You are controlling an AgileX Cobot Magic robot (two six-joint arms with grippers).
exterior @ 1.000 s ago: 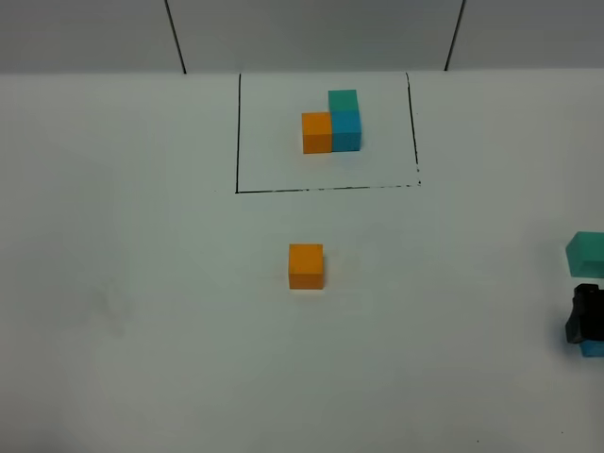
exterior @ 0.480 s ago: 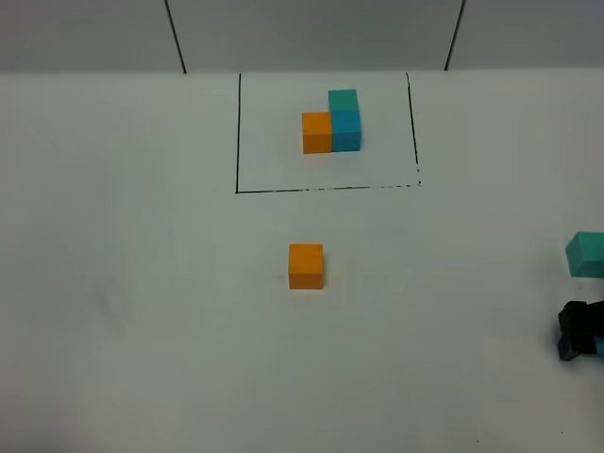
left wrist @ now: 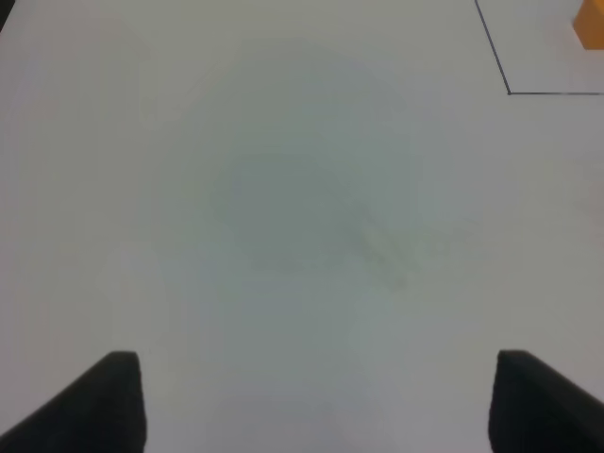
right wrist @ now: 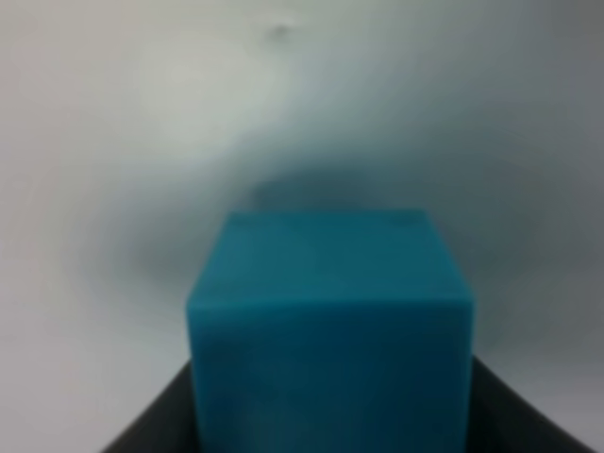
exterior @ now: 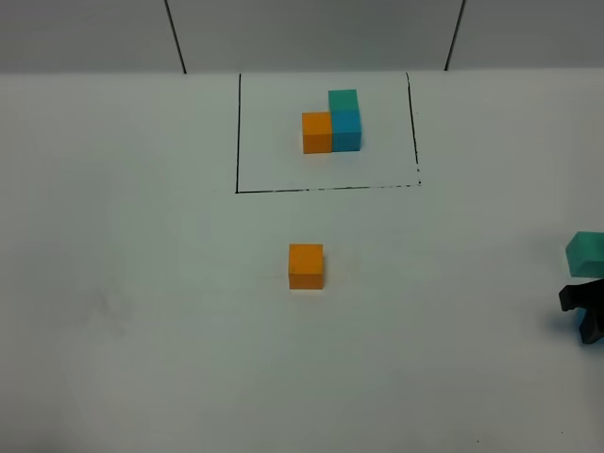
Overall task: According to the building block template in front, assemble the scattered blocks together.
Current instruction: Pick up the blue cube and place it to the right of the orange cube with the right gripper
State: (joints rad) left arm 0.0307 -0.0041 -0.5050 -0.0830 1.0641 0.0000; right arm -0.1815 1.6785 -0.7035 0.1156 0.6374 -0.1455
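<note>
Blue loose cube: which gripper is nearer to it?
Right. The right gripper is shut on the blue cube; the left gripper hangs open over bare table, away from it.

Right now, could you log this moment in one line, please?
right gripper: shut on blue cube | left gripper: open, empty | orange cube: ungripped

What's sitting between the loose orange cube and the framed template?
No object: between orange cube and template, only bare white table and the frame's black line, in the exterior high view.

White tbl [exterior: 142, 330], grey wall [exterior: 302, 33] behind
</note>
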